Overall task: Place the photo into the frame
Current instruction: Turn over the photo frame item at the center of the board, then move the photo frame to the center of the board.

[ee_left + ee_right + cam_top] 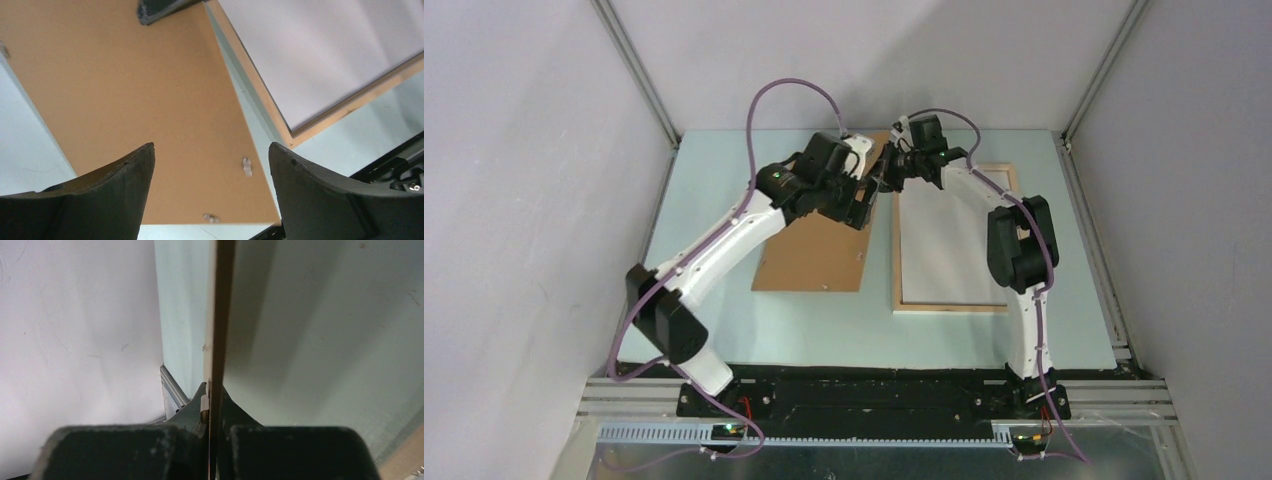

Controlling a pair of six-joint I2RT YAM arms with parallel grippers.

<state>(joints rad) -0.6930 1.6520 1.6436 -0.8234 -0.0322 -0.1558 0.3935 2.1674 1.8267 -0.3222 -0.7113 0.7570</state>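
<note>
Both wrist views: right tool [212, 390] clamped on brown board [222, 315]; left tool [211, 150] agape.

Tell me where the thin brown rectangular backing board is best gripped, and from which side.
Grip the thin brown rectangular backing board at its far right edge near the corner, coming in from the side of the pale-wood rectangular picture frame. It is a broad, thin sheet, so only an edge fits between fingers. The right end effector is shut there.
</note>
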